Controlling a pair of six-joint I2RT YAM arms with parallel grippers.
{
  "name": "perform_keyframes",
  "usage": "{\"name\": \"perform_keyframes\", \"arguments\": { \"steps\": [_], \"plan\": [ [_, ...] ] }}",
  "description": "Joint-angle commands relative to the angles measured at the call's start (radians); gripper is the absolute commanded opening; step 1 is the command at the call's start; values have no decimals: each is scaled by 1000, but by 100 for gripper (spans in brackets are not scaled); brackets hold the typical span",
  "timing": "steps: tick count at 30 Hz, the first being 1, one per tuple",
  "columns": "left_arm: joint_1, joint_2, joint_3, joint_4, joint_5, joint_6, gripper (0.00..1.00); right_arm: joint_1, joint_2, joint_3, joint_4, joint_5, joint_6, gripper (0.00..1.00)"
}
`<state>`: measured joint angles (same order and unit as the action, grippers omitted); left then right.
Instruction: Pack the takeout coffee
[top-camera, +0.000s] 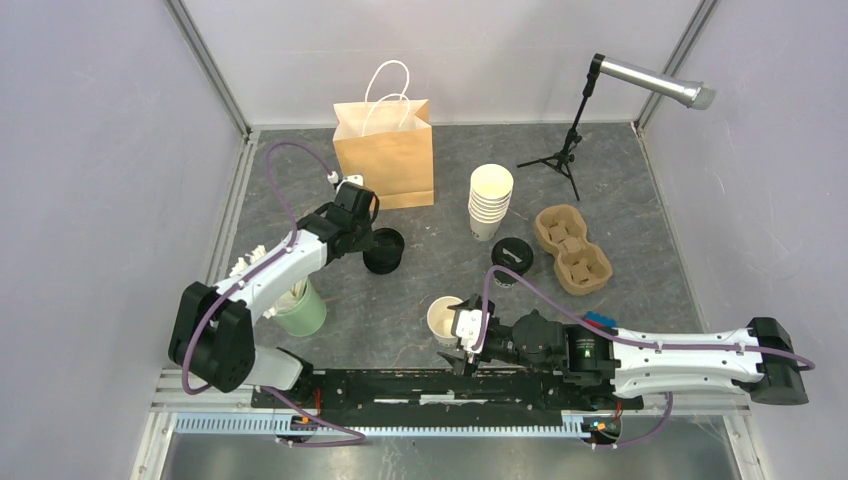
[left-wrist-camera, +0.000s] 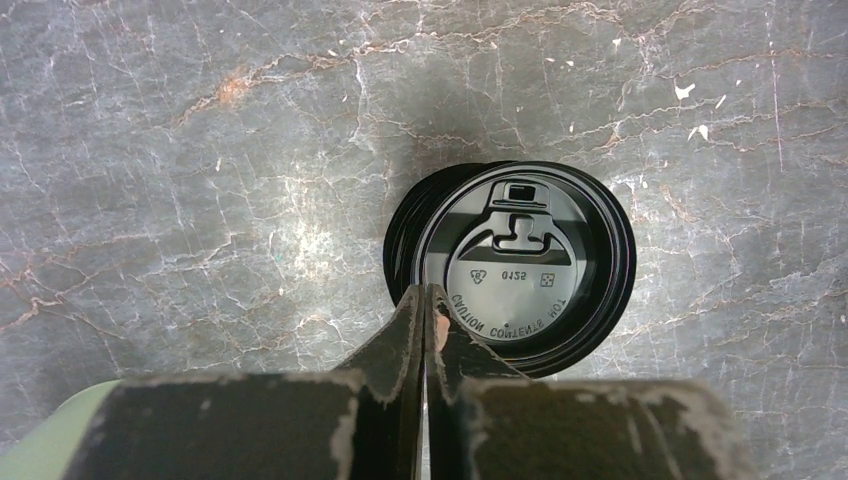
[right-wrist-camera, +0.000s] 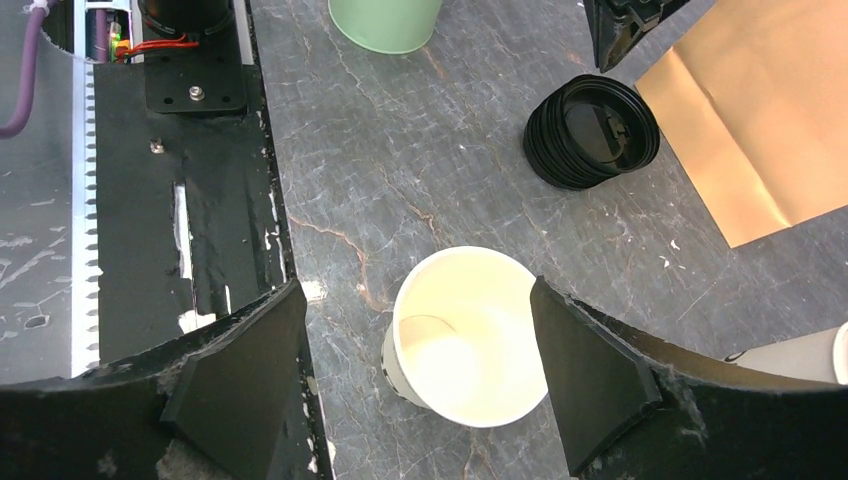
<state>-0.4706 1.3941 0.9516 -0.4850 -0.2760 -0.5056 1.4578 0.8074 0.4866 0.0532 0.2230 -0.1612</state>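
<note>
Partly hidden, lid stack (behind left end effector)

Top view: high, behind the arm bases, angled down over the whole table. Left wrist: close, facing straight down on the lid stack. Right wrist: close above an open cup; lid stack shared by all three.

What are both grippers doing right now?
Left gripper: closed at the rim of the lid stack; grip unclear.
Right gripper: open above a lidless cup.
</note>
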Motion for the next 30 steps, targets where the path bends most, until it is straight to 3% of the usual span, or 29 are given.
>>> {"name": "perform_keyframes", "arguments": {
  "steps": [1,5,9,13,30],
  "plan": [
    [4,-20,45,1,8,57,4,6,5,0,56,22,11,90],
    [5,-8,52,26,-17,85,22,6,-3,6,59,67,36,90],
    [3,-2,51,76,80,111,34,6,-36,0,64,115,42,90],
    [-35,16,59,111,156,132,38,6,-80,-14,65,208,50,90],
    [-166,205,159,120,75,217,44,6,-235,-64,79,280,62,90]
  ]
}}
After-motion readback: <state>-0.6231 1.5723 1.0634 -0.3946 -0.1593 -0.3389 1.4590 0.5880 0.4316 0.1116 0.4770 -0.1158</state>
